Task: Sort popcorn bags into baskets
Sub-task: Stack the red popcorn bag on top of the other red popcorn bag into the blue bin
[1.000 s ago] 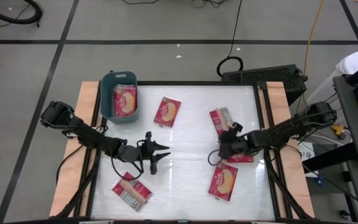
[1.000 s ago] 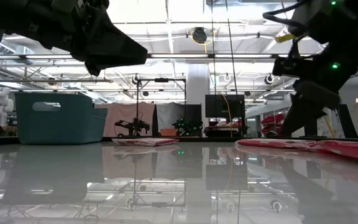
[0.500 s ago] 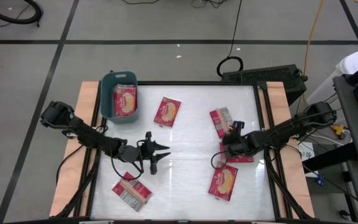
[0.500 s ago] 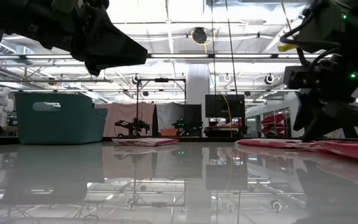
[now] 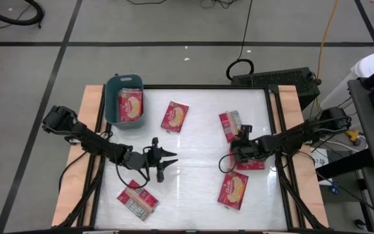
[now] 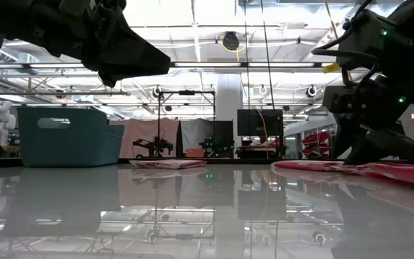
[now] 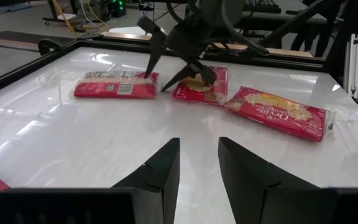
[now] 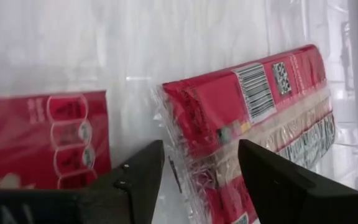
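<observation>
Right gripper is lowered with spread fingers astride the end of a popcorn bag near the table's right edge.

A glossy white table with wooden side rails carries everything. The teal plastic basket, rounded at the corners, stands at the far left corner with one bag already inside. The grasping step seems to be in hand: next, the jaws must be closed on the crinkly, film-wrapped red packet, back side up, without slipping. Four other flat packets are seen loose: far middle, under the right arm, near right, near left. The left gripper waits over the middle-left, part open and empty.
</observation>
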